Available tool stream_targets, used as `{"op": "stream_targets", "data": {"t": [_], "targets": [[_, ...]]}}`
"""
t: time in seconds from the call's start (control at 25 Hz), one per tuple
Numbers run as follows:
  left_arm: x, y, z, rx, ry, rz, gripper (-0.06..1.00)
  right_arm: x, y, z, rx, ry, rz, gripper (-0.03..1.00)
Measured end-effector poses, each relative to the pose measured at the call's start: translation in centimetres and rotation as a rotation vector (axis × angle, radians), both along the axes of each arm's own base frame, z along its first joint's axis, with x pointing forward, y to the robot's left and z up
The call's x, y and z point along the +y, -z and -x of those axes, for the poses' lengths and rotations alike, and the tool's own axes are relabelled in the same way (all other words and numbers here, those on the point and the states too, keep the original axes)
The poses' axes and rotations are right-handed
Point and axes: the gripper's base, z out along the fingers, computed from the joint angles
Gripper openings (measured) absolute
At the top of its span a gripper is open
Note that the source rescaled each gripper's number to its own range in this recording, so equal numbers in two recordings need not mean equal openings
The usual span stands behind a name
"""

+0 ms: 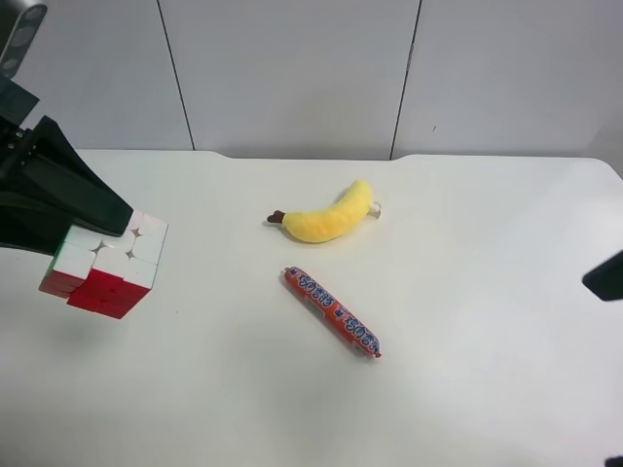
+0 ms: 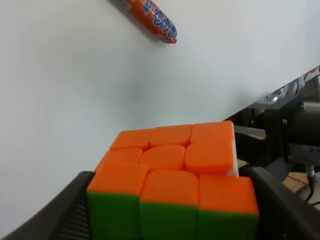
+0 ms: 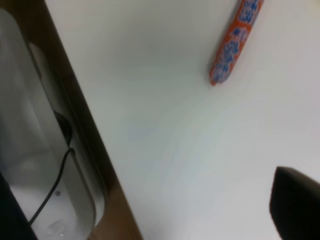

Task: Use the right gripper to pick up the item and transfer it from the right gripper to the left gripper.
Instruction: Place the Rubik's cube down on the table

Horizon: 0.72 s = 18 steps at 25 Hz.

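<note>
The left gripper (image 2: 172,220) has its jaws pinching the cube (image 2: 170,160) by opposite faces, held clear of the desk (image 1: 467,389) at its left side. The cube looks light, stiff and slick, and its layers might twist, so flat faces are the place to hold. The right gripper (image 1: 605,275) is at the right edge; its jaws stand wide open. The sausage (image 1: 331,312) and banana (image 1: 329,216) lie mid-desk, well apart from the cube, with open room between.
</note>
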Motion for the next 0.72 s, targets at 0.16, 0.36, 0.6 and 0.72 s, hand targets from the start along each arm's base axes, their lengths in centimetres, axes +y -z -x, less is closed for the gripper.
{"op": "stream_targets", "data": {"t": [0.16,0.36,0.6,0.72], "targets": [[0.0,0.0,0.2,0.012,0.015,-0.001,0.01,-1.7,2.0,1.3,-0.022,0.069,-0.106,1.00],[0.0,0.0,0.2,0.012,0.017,-0.002,0.01,-3.3,4.0,2.5,-0.047,0.136,-0.232,1.00],[0.0,0.0,0.2,0.011,0.018,-0.002,0.01,-4.1,3.7,3.1,-0.086,0.153,-0.319,1.00],[0.0,0.0,0.2,0.010,0.017,-0.003,0.01,-4.1,3.7,3.1,-0.085,0.155,-0.319,1.00]]}}
